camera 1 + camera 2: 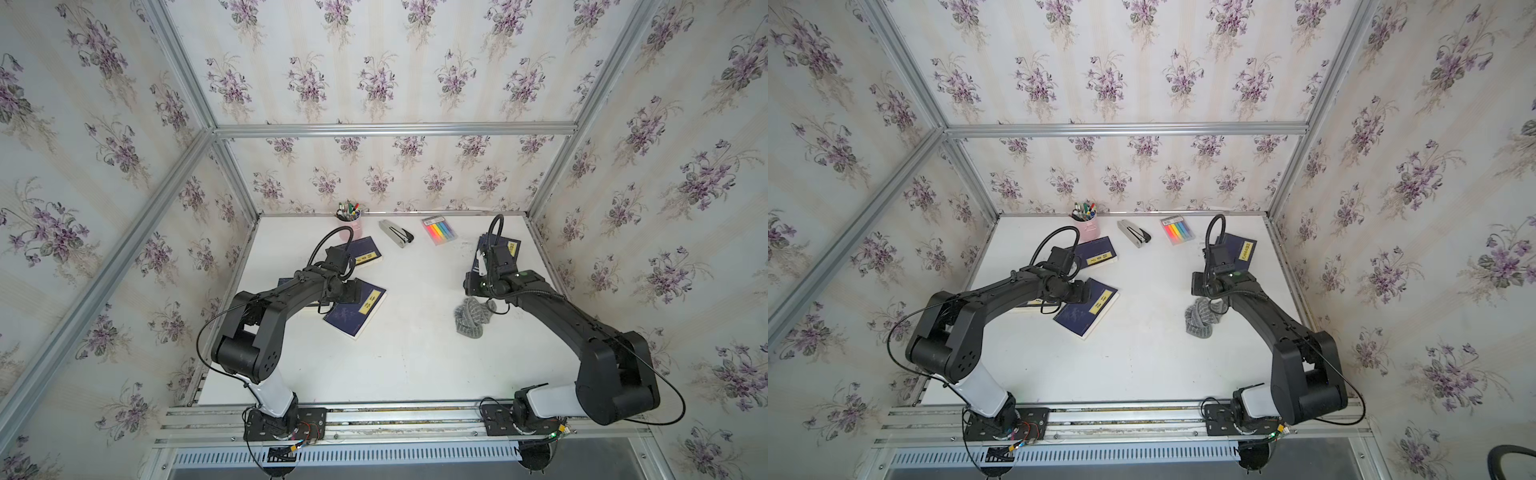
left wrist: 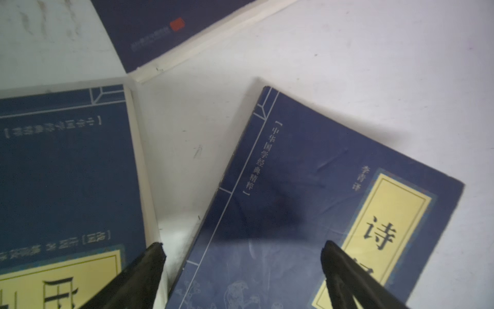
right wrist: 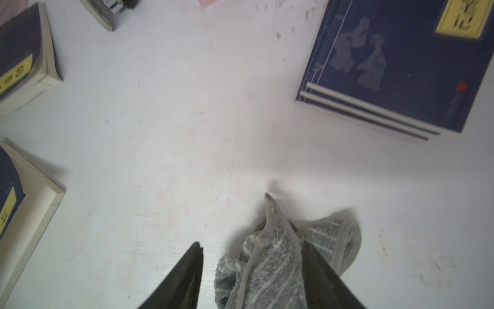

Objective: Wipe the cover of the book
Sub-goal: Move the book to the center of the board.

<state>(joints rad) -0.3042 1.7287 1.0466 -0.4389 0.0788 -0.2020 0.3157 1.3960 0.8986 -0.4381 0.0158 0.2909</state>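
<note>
The book point(image 1: 355, 311) point(image 1: 1086, 309) is dark blue with a yellow title label and lies flat left of the table's middle. Its cover point(image 2: 294, 214) shows faint whitish smears. My left gripper point(image 2: 242, 244) point(image 1: 351, 291) hovers just above the book's spine side, open and holding nothing. A crumpled grey striped cloth point(image 1: 471, 318) point(image 1: 1202, 320) point(image 3: 275, 256) lies on the table to the right. My right gripper point(image 3: 251, 243) point(image 1: 471, 286) stands over it, open. The cloth bunches up below the fingers, clear of both.
Another blue book point(image 1: 365, 253) lies behind the left arm and one point(image 2: 66, 174) beside the left gripper. A stack of blue books point(image 1: 509, 247) sits at the back right. A pink pen cup point(image 1: 348, 220), a stapler point(image 1: 397, 235) and a pack of coloured markers point(image 1: 439, 230) line the back edge.
</note>
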